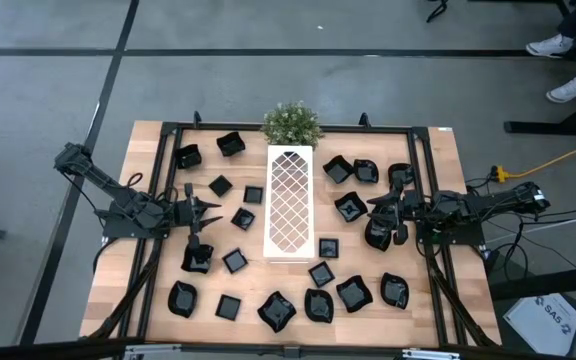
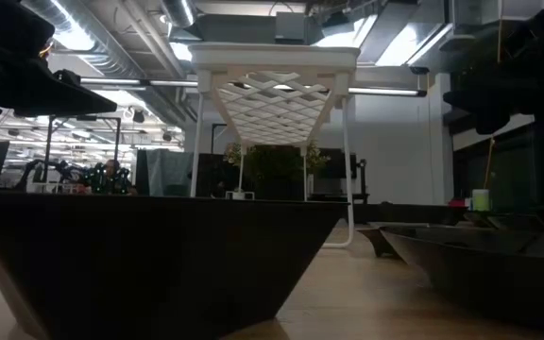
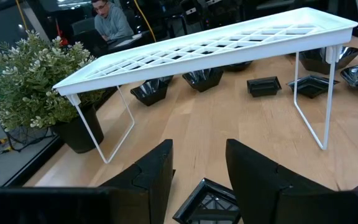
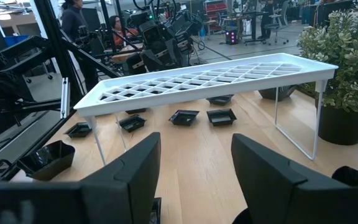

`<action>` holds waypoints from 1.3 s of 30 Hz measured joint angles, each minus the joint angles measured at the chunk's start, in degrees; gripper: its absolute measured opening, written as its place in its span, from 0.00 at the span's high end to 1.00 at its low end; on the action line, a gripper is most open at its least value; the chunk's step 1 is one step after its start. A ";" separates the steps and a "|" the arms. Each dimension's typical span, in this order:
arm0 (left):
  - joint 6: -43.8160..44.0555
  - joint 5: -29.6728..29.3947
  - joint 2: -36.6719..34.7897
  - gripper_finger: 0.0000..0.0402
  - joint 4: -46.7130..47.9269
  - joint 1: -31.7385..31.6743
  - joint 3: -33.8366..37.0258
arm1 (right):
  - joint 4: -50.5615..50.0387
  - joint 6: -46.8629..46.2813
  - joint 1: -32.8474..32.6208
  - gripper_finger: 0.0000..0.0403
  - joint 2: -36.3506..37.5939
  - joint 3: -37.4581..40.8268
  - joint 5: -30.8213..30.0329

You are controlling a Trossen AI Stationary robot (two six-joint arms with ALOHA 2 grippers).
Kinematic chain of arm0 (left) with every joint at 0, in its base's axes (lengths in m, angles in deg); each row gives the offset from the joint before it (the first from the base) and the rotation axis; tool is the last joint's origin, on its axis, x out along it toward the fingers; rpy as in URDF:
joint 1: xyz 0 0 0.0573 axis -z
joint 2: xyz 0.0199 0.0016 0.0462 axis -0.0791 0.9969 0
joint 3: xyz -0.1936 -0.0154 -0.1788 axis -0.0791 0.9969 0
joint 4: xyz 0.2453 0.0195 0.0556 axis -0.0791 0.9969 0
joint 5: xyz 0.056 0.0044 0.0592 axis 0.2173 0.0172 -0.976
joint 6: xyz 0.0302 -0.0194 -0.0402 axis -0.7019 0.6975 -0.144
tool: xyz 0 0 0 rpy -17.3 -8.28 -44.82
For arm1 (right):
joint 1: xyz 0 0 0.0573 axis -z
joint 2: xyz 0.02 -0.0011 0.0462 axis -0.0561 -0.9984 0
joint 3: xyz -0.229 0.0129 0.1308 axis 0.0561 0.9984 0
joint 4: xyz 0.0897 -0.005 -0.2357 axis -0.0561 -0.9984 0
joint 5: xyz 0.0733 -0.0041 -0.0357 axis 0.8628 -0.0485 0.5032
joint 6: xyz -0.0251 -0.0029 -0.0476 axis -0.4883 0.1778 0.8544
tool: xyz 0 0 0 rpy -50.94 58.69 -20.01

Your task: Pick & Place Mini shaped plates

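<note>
Item 1, your left gripper (image 1: 211, 208): parked on the left side of the white lattice tray (image 1: 290, 200), fingers (image 3: 148, 180) partly open with nothing between them. A small square black dish (image 3: 210, 202) lies on the table just beyond the tips, which suggests it is the likeliest first pick.

Item 2, your right gripper (image 1: 378, 208): mirrored on the tray's right side, fingers (image 4: 132, 171) likewise partly open and empty. Both arms look staged to serve their own half of the table.

Item 3, the mini shaped plates (image 1: 236, 260): glossy black, square and wavy-rimmed, scattered flat on the wood all round the tray, left, right and along the near edge beyond its foot. None rests on the tray yet, so by my reading the placing has not begun.

Item 4, the tray itself: raised on thin wire legs at the table's centre, long axis running away from you, reachable from either side; presumably the drop-off.

Item 5, potted plant (image 1: 291, 123): at the tray's far end, touching or nearly so. Mind it when you reach deep.
</note>
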 joint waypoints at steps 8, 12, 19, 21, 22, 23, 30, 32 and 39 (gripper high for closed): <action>-0.01 0.02 0.01 0.64 -0.01 0.01 0.01 | 0.00 0.02 0.00 0.51 -0.02 0.02 0.00; -0.01 0.02 0.00 0.64 0.00 0.01 0.01 | -0.90 0.01 0.01 0.51 -0.03 -0.48 0.00; -0.01 0.02 -0.01 0.64 0.00 0.01 0.01 | -10.35 0.01 0.02 0.51 -0.04 -7.43 0.02; -0.01 0.00 0.00 0.64 0.00 0.01 0.00 | -13.64 0.00 0.00 0.51 -0.05 -9.93 0.01; -0.01 0.01 0.00 0.64 -0.01 0.00 0.01 | -15.32 0.02 0.02 0.51 -0.19 -11.28 0.02; -0.01 0.00 0.00 0.64 0.01 0.02 0.01 | -16.99 0.00 0.00 0.51 -0.44 -12.73 0.00; -0.01 0.01 -0.01 0.64 0.00 0.01 0.01 | -28.25 0.02 0.00 0.51 -5.61 -25.96 0.02; 0.00 0.02 -0.01 0.64 0.00 0.01 0.01 | -31.21 0.02 0.01 0.51 -8.32 -30.45 0.00; 0.00 0.01 0.00 0.64 0.01 0.01 0.00 | -38.11 0.02 0.00 0.51 -19.02 -45.83 0.00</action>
